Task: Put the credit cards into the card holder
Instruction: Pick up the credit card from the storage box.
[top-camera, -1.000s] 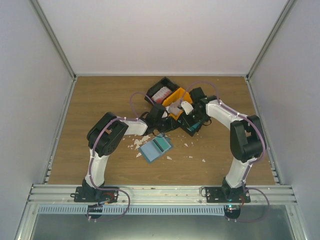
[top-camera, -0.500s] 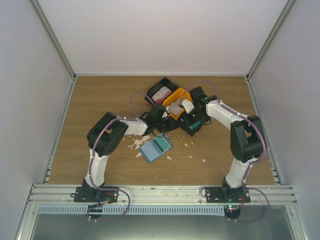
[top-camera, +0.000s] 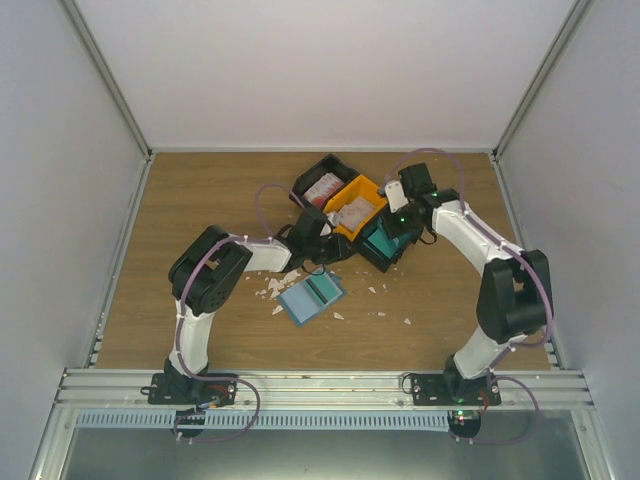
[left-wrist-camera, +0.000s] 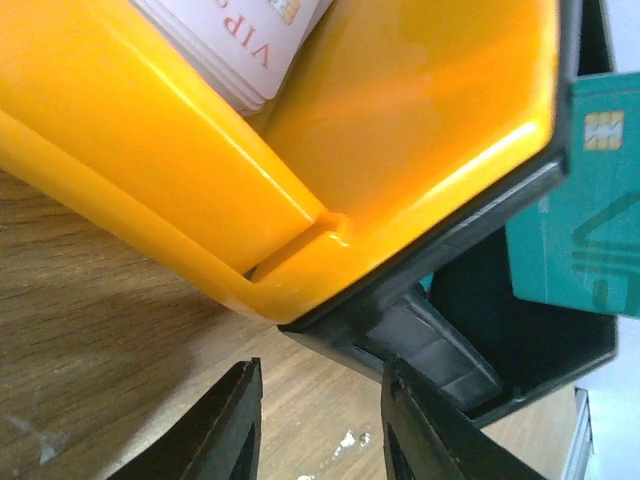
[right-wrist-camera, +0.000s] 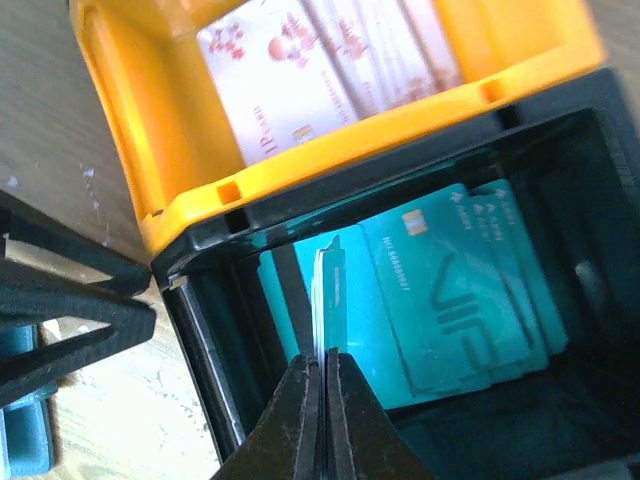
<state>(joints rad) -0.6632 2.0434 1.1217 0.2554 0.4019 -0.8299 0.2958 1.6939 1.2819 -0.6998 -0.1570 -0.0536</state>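
- The right gripper (right-wrist-camera: 323, 368) has its jaws nearly together, pinching the held card (right-wrist-camera: 322, 290) by its lower edge. The card stands edge-on, rising straight out from the jaws over the black bin (right-wrist-camera: 200, 330).
- The left gripper (left-wrist-camera: 320, 400) has its jaws moderately apart with nothing between them. Bare table (left-wrist-camera: 90, 300) lies under the jaws and the corner of the orange bin (left-wrist-camera: 150, 170) is just ahead.
- The remaining teal cards (right-wrist-camera: 450, 290) lie fanned and overlapping in the black bin, ahead and to the right of the right jaws. The whitish cards (right-wrist-camera: 300, 90) lie in the orange bin, further ahead.
- The card holder (top-camera: 311, 296) lies open on the table, well behind both sets of jaws, toward the arm bases.
- Handling judgement: the cards are light, thin, stiff and smooth. They are likely to slip or pivot under a small pinch. Grip across a short edge, with the faces flat against the pads, and leave the far edge free to enter a slot.
- Not determinable: whether the pinch holds one card or two, since only the edge shows. The depth of the grip cannot be made out either. The holder's slot openings are too small to see from above.
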